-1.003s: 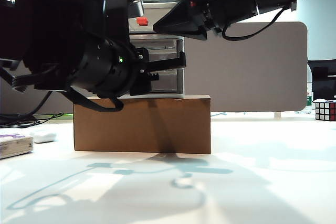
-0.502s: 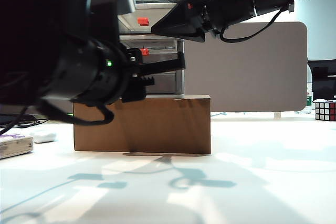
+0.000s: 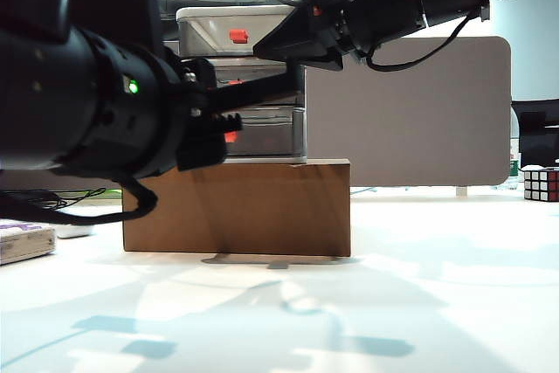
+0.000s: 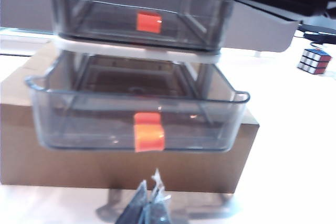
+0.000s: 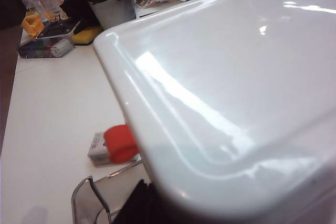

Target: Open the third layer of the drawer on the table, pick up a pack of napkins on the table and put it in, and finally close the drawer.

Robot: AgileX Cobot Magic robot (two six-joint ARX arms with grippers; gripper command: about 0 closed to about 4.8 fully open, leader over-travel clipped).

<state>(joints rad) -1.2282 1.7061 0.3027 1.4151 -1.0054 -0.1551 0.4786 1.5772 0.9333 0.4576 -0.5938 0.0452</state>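
The left gripper (image 4: pixel 149 203), pressed together and empty, hangs before the pulled-out third layer (image 4: pixel 136 114). The right gripper (image 3: pixel 279 45), also closed, rests against the drawer (image 3: pixel 240 85) top.

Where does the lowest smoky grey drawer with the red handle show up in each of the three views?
Exterior view: the lowest smoky grey translucent drawer sits just above the brown cardboard box, partly behind the shut left gripper.
Left wrist view: centre, pulled open, red handle facing the camera.
Right wrist view: only a curved clear corner by the frame edge, probably this drawer.
Shared landmark: the drawers' red handles.
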